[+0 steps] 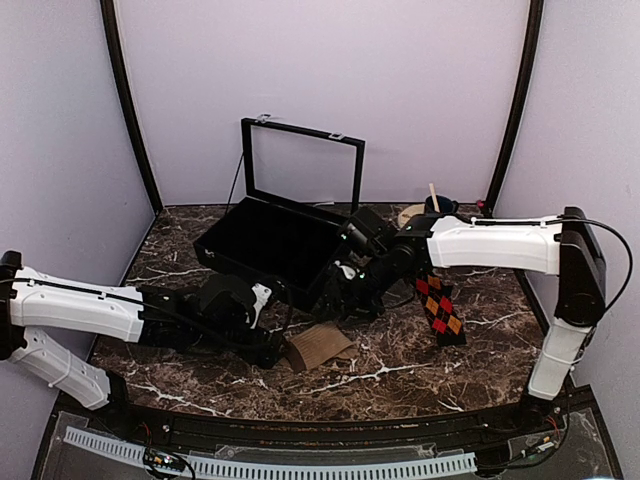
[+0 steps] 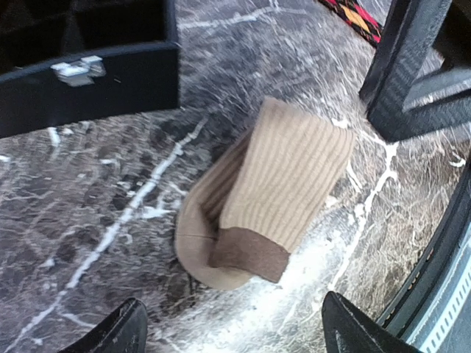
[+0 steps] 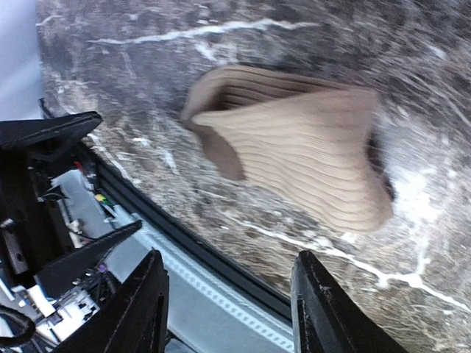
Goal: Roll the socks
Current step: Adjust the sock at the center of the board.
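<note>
- The tan sock (image 1: 318, 345) is lying folded on the marble worktop (image 1: 400, 385), just below the middle of the top view. Its ribbed side is facing up, and a darker brown band is showing at 1 end.
- The argyle sock (image 1: 438, 305) is lying flat right of centre, well apart from the tan sock, with its upper end running under the right arm.
- The left pincer (image 2: 232, 331) is hanging low just left of the tan sock. Its 2 fingers are standing wide apart and gripping nothing, and in its wrist view the sock is lying just ahead of them.
- The right pincer (image 3: 232, 301) is hovering up and to the right of the tan sock, its fingers likewise spread with nothing between them.
- A black box (image 1: 265, 245) is sitting in the upper middle of the top view, its lid standing open and its near corner close to both pincers.
- A dark cup (image 1: 437, 205) holding a stick is standing at the far right edge of the worktop.
</note>
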Motion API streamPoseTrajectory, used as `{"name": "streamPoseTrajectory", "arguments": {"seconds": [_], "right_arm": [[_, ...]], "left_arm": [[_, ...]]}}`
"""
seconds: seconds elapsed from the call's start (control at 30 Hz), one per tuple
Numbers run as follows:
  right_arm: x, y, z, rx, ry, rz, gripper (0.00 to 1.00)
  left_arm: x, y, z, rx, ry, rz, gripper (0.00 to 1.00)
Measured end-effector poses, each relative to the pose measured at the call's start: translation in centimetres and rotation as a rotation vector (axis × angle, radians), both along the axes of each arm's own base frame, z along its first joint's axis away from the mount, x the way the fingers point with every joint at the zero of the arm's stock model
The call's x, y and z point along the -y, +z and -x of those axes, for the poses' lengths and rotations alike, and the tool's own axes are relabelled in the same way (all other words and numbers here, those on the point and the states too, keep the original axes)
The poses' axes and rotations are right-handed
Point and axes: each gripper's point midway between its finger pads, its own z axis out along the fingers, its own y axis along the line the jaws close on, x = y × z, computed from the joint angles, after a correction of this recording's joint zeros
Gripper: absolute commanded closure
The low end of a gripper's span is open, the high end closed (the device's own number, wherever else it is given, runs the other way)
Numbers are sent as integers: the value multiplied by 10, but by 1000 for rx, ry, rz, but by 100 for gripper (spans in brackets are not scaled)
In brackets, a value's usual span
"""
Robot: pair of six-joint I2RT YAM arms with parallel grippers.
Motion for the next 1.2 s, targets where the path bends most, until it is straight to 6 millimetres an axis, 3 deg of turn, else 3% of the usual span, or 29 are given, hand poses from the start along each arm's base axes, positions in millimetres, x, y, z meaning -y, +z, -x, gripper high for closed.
{"name": "streamPoseTrajectory", "arguments": {"seconds": [0.27, 0.5, 0.73, 1.2], "right_arm": [[38, -17, -1, 93, -11, 128, 48], [54, -26, -3, 141, -7, 182, 48], [57, -27, -7, 160, 1, 191, 48], [59, -28, -9, 172, 20, 192, 48]], "left_arm": [[11, -29, -10, -75, -26, -47, 18], [19, -34, -31, -99, -29, -40, 28], [33, -32, -35, -114, -68, -12, 41], [36, -47, -28, -169, -90, -24, 51]]}}
